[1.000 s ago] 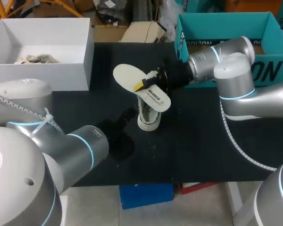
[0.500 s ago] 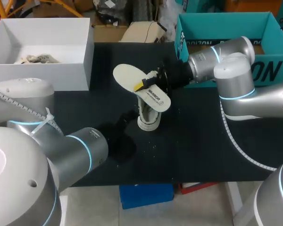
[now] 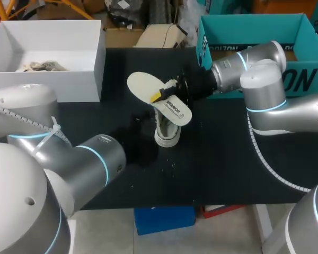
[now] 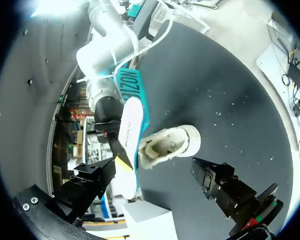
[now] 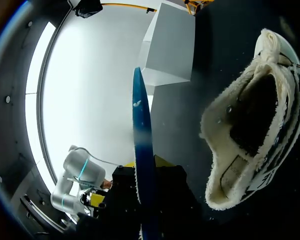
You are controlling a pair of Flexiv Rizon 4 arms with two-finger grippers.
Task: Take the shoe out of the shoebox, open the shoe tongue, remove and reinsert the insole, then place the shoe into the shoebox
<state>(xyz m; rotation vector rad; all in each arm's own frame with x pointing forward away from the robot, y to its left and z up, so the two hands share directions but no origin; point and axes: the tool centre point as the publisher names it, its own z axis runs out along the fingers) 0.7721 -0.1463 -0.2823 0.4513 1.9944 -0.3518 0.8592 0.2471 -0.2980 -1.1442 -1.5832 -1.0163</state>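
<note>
right gripper [image 3: 160, 96] pinching the insole [image 3: 142, 84] above the shoe [image 3: 167, 131]
head view: shoe is sitting mid-table [image 3: 228, 169]. left wrist view: left gripper [image 4: 154, 169] is hanging spread, shoe just ahead. right wrist view: insole is showing edge-on between the fingers.

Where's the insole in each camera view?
Head view: insole mid-table, over the shoe, in the right gripper.
Left wrist view: insole just left of the shoe.
Right wrist view: insole edge-on in the right gripper, beside the shoe.
Shared landmark: the shoe.
</note>
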